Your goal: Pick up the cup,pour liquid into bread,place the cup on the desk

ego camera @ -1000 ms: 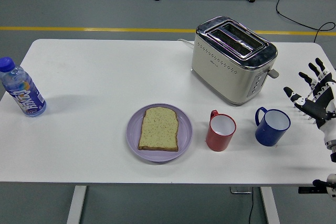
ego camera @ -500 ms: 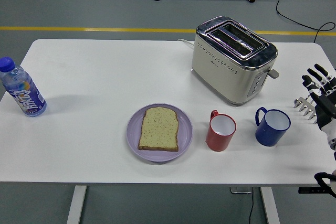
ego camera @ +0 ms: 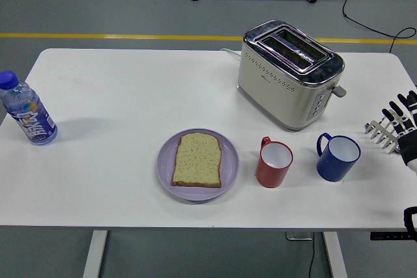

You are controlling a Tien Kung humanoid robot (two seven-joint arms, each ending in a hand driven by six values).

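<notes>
On the white worktop (ego camera: 130, 96), a red ceramic cup (ego camera: 273, 163) and a blue ceramic cup (ego camera: 337, 156) stand upright side by side, near the front of a cream and chrome two-slot toaster (ego camera: 288, 73). Left of the red cup, a slice of brown bread (ego camera: 197, 159) lies flat on a round lilac plate (ego camera: 165, 167). The right hand (ego camera: 399, 126) hovers at the picture's right edge with its fingers (ego camera: 381, 129) spread and holding nothing, apart from the blue cup; a clear plastic bottle with a blue cap (ego camera: 25, 111) stands at the far left.

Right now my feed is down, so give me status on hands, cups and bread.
Right hand open at right table edge, holding nothing; left hand out of view. Blue cup and red cup upright, untouched. Bread on purple plate. Nothing blocking.
</notes>
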